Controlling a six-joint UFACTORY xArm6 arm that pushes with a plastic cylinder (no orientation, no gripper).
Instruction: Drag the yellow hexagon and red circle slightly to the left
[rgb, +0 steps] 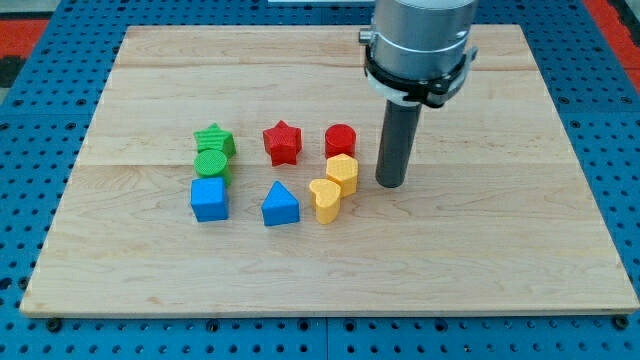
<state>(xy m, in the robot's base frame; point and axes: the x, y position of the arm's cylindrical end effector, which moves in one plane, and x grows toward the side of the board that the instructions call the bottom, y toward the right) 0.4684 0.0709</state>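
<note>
The yellow hexagon (343, 172) stands near the board's middle, just below the red circle (340, 139); the two nearly touch. My tip (391, 184) rests on the board a short way to the view's right of the yellow hexagon, with a small gap between them. The rod rises from the tip to the grey arm at the view's top.
A yellow heart (325, 199) touches the hexagon's lower left. A red star (283, 142), a blue triangle (280, 205), a blue cube (209, 198), a green circle (211, 165) and a green star (214, 139) lie further left on the wooden board (500, 250).
</note>
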